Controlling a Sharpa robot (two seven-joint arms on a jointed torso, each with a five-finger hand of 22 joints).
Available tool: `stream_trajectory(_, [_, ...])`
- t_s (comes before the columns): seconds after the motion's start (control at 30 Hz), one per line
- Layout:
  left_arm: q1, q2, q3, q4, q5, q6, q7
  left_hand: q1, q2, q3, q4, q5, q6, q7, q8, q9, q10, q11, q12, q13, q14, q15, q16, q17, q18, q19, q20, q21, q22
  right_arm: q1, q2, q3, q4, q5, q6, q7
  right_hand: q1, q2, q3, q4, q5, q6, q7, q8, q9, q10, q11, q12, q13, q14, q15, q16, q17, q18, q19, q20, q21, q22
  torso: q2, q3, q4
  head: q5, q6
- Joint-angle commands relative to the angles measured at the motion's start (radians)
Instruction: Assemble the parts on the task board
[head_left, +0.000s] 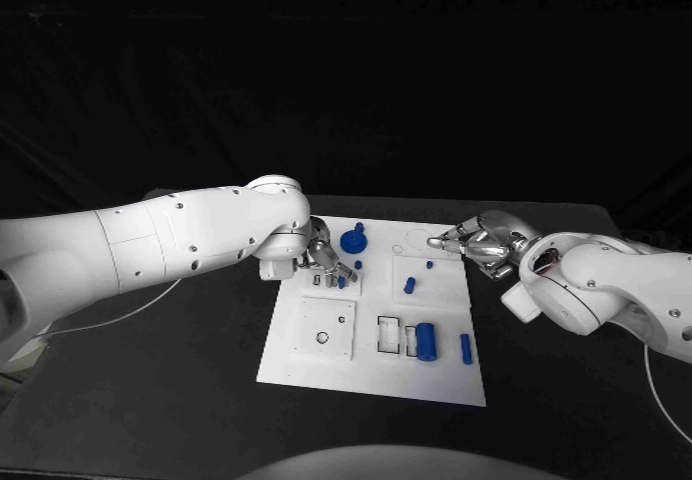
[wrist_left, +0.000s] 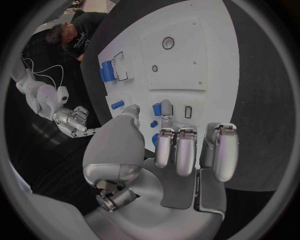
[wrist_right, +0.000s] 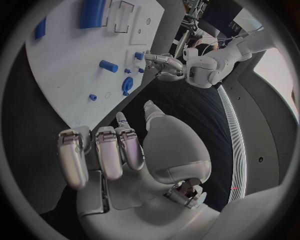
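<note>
Left hand (head_left: 320, 256) empty (wrist_left: 165, 111) — over task board (head_left: 433, 378).

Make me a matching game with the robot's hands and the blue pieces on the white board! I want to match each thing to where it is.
Things:
1. left hand
2. right hand
3. big blue cylinder
4. thin blue bar

Places:
A. lying beside the rectangular slot near the board's front
B. at the board's far right corner
C. close to the board's right edge, near the front
D. over small blue pieces at the board's far left part

Pairs: 1-D, 2-B, 3-A, 4-C
</note>
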Motion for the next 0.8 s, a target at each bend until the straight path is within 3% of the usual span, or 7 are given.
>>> stream_trajectory(0.03, [-0.002, 0.009, 0.001, -0.005, -0.008, 0.018, -0.012, 0.002, 0.018, 0.011, 0.001, -0.007, -0.008, -0.001, 0.006, 0.011, 0.106, -0.004, 0.002, 0.263, 0.104, -0.007, 0.003, 0.263, -0.007, 0.105, -0.010, 0.002, 0.263, -0.002, 0.000, 0.000, -0.001, -0.017, 0.021, -0.007, -0.009, -0.002, -0.002, 0.005, -0.003, 0.001, 0.011, 0.003, 0.001, 0.107, 0.007, 0.000, 0.263, 0.102, 0.008, 0.004, 0.263, -0.007, 0.105, 0.009, 0.004, 0.263, 0.000, 0.0000, -0.0005, 0.001, -0.001])
stream_trajectory(0.43, [-0.014, 0.032, 0.001, -0.028, -0.024, 0.012, -0.021, 0.035, 0.067, 0.036, -0.001, -0.014, -0.016, -0.005, 0.004, 0.048, 0.106, -0.007, 0.002, 0.263, 0.104, -0.009, 0.003, 0.263, -0.007, 0.105, -0.011, 0.002, 0.263, -0.003, 0.000, -0.001, -0.001, -0.019, 0.025, -0.014, -0.010, -0.002, -0.002, 0.006, -0.004, 0.001, 0.012, 0.003, 0.001, 0.107, 0.008, 0.000, 0.263, 0.102, 0.009, 0.004, 0.263, -0.007, 0.105, 0.010, 0.004, 0.263, 0.000, 0.0003, -0.0007, 0.003, -0.001])
stream_trajectory(0.8, [-0.016, 0.049, 0.001, -0.052, -0.039, 0.025, -0.033, 0.035, 0.069, 0.036, -0.001, -0.015, -0.017, -0.004, 0.004, 0.049, 0.106, -0.007, 0.002, 0.263, 0.104, -0.009, 0.003, 0.263, -0.007, 0.105, -0.011, 0.002, 0.263, -0.003, -0.004, -0.001, 0.002, -0.019, 0.026, -0.017, -0.010, -0.001, -0.003, 0.006, -0.004, 0.001, 0.013, 0.003, 0.001, 0.107, 0.009, 0.000, 0.263, 0.102, 0.010, 0.004, 0.263, -0.007, 0.105, 0.011, 0.004, 0.263, 0.001, -0.0008, 0.0012, 0.000, -0.005])
